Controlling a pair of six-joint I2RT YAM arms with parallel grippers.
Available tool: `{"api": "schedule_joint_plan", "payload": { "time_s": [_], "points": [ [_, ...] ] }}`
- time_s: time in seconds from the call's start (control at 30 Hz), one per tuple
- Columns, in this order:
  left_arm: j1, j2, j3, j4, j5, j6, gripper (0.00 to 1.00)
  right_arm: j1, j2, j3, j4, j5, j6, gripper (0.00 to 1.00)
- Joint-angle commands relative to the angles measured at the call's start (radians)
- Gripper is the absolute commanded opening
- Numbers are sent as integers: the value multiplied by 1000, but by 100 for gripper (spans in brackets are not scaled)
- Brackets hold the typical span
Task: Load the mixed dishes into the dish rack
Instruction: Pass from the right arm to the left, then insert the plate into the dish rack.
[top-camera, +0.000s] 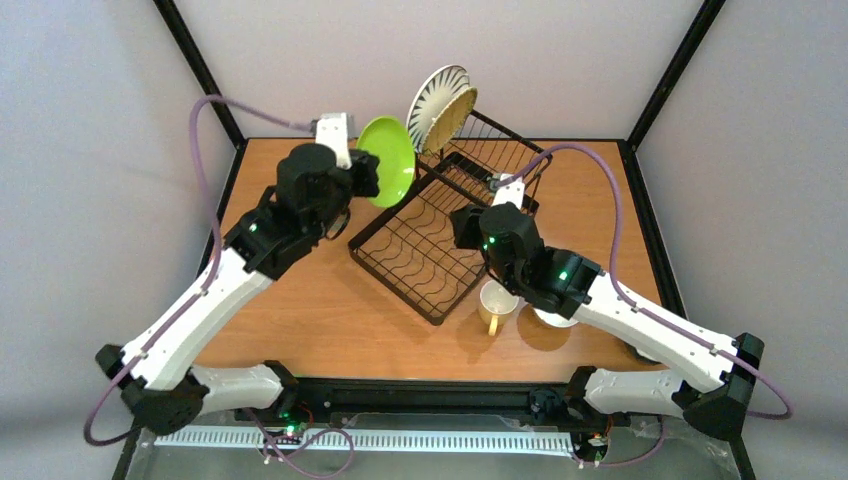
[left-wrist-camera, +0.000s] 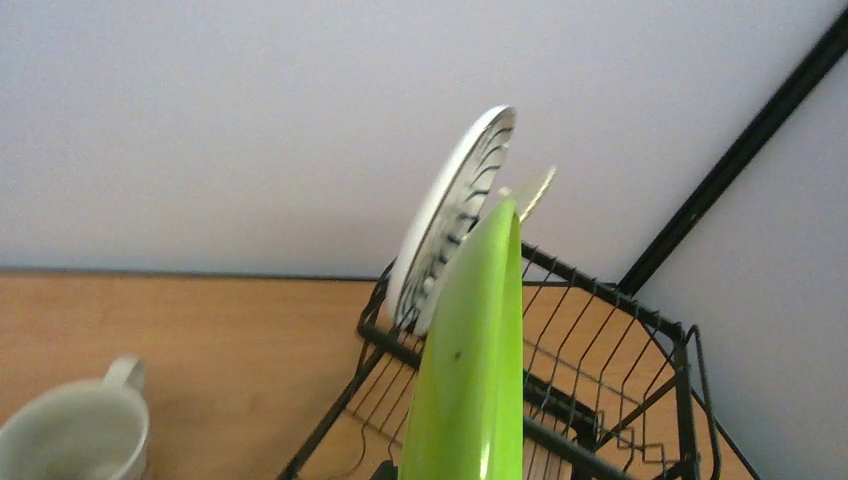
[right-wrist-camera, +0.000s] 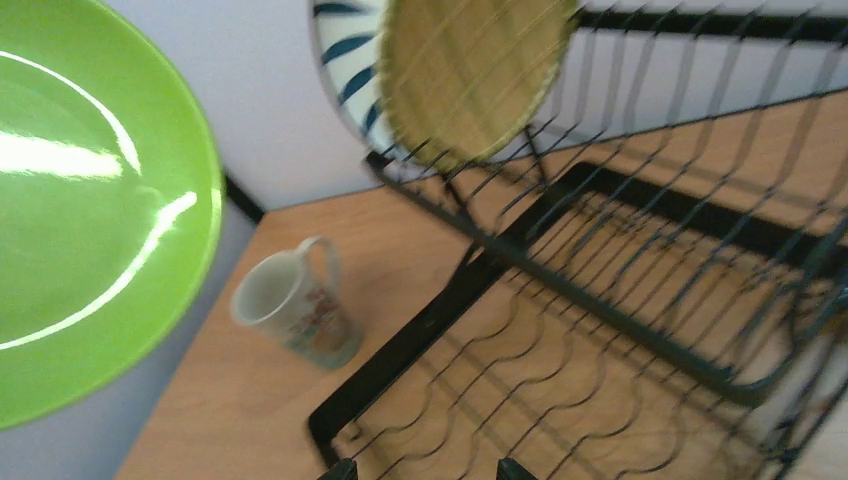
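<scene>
My left gripper (top-camera: 365, 172) is shut on the rim of the lime-green plate (top-camera: 386, 160), holding it on edge above the left back side of the black wire dish rack (top-camera: 398, 262). The left wrist view shows that plate (left-wrist-camera: 475, 370) edge-on. A striped plate (top-camera: 437, 95) and a woven bamboo plate (top-camera: 452, 118) stand upright in the rack's taller basket section. My right gripper (right-wrist-camera: 428, 470) hangs open over the slotted tray with nothing between its fingers. One pale mug (top-camera: 497, 305) stands by the rack's front right corner. Another mug (right-wrist-camera: 295, 305) stands left of the rack.
A small white dish (top-camera: 555, 318) lies partly under my right forearm near the front right of the table. Black frame posts (top-camera: 200, 70) rise at the table's back corners. Purple cables (top-camera: 230, 105) loop above both arms.
</scene>
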Motion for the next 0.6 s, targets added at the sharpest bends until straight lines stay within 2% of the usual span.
{"api": "schedule_joint_plan", "payload": {
  "time_s": [0.0, 0.13, 0.3, 0.57],
  "points": [
    [-15, 133, 184, 68, 79, 274, 0, -63, 22, 40, -79, 164, -96, 80],
    [-46, 238, 299, 86, 110, 430, 0, -152, 30, 26, -78, 184, -109, 80],
    [-68, 332, 355, 131, 141, 587, 0, -237, 44, 9, -45, 198, -142, 80],
    [-132, 489, 402, 218, 29, 846, 0, -317, 77, 2, 34, 214, -188, 80]
  ]
}}
